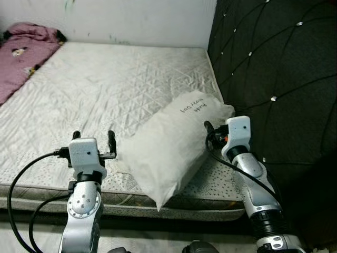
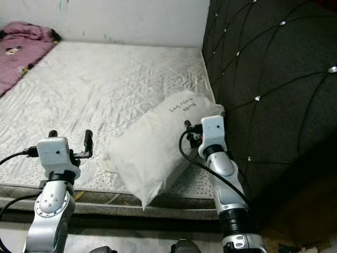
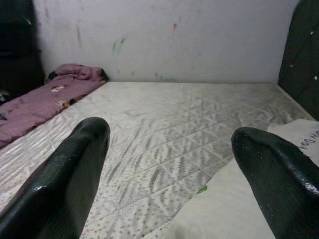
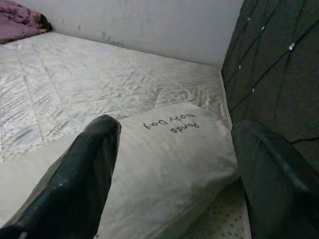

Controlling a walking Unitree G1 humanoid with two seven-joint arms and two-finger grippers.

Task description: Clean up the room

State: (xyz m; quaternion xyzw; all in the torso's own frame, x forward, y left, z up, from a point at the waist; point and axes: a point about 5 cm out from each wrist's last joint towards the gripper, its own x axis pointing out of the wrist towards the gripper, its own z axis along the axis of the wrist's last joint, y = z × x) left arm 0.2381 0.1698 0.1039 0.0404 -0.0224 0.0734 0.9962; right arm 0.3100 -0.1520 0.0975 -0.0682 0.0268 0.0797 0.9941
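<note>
A white pillow (image 1: pixel 171 145) with handwriting on its cover lies tilted at the front right corner of the bare quilted mattress (image 1: pixel 105 79), its lower corner hanging over the bed's edge. My left gripper (image 1: pixel 93 135) hovers open just left of the pillow, level with the mattress edge; in the left wrist view its fingers (image 3: pixel 75 164) are wide apart, with the pillow's edge (image 3: pixel 279 149) beside one of them. My right gripper (image 4: pixel 177 129) is open at the pillow's right end, its fingers spread across the written corner (image 4: pixel 172 124), next to the headboard.
A black tufted headboard (image 1: pixel 274 79) stands along the bed's right side, close to my right arm. A crumpled pink blanket (image 1: pixel 23 50) lies at the far left of the mattress. A white wall (image 1: pixel 131 21) runs behind the bed.
</note>
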